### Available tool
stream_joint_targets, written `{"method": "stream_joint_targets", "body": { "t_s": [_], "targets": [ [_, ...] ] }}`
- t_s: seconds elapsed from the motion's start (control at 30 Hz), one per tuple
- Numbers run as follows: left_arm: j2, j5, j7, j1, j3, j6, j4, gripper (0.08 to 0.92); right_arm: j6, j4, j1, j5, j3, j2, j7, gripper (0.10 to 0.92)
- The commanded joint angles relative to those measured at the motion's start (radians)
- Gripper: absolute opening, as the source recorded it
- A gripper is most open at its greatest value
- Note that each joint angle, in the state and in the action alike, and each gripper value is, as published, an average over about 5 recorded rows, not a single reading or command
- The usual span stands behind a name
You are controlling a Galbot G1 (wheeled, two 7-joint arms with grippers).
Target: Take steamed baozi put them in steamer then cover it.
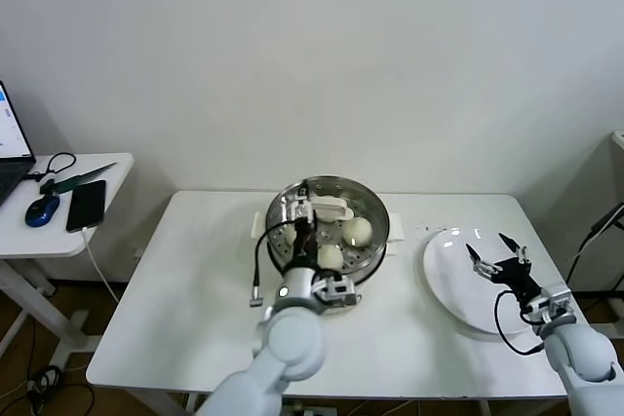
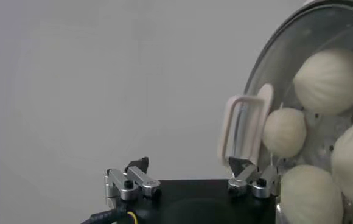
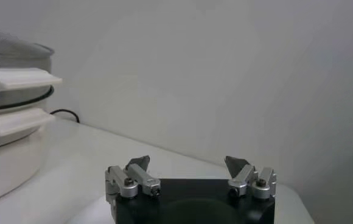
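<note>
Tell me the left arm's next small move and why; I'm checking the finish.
Probably lift the left gripper straight up and away. The lid already sits on the steamer over the baozi, and the jaws stand open beside its handle.

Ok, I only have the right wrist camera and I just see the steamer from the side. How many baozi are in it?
Observer: Four baozi show through the glass cover, all inside the steamer.
Operator: Is the left pincer gripping the cover?
Observer: No. The left pincer is open. The cover's cream handle sits next to one fingertip, not clamped between them.
Operator: And what's under my right pincer?
Observer: The right pincer, open, hangs over a white plate on the steamer's right.
</note>
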State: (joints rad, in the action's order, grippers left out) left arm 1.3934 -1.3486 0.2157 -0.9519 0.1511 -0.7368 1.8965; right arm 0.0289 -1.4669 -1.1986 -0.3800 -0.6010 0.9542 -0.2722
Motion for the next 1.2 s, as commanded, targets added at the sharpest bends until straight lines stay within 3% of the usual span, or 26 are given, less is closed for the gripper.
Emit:
{"method": "stream_joint_targets", "body": {
  "t_s": [0.03,0.2,0.33,0.53,0.77,1.2],
  "targets": [
    [-0.059,0.360,-0.189,-0.176,-0.196,0.234,0.157,0.823,-0.022,-0.015,-0.007,-0.020,-0.006,0.004,0.008,0.823],
    [-0.103,0.653,-0.270,-0.237,-0.349,0.393,0.156,0.823,-0.003,-0.026,-0.008,-0.020,-0.008,0.009,0.005,0.823],
    [-0.124,0.900,-0.285,-0.295,-0.490,0.549,0.144,0.823,0.014,-0.042,-0.016,-0.019,-0.009,0.010,0.003,0.823],
    [-0.100,1.243,-0.291,-0.422,-0.675,0.699,0.139,0.823,0.038,-0.065,-0.039,-0.008,-0.017,0.014,-0.003,0.823],
    [-0.037,1.454,-0.264,-0.555,-0.784,0.742,0.102,0.823,0.115,-0.046,-0.053,0.012,-0.030,0.037,0.008,0.823],
    [-0.014,1.515,-0.242,-0.632,-0.860,0.738,0.088,0.823,0.153,-0.084,-0.135,-0.009,-0.069,0.061,0.006,0.823]
  ]
}}
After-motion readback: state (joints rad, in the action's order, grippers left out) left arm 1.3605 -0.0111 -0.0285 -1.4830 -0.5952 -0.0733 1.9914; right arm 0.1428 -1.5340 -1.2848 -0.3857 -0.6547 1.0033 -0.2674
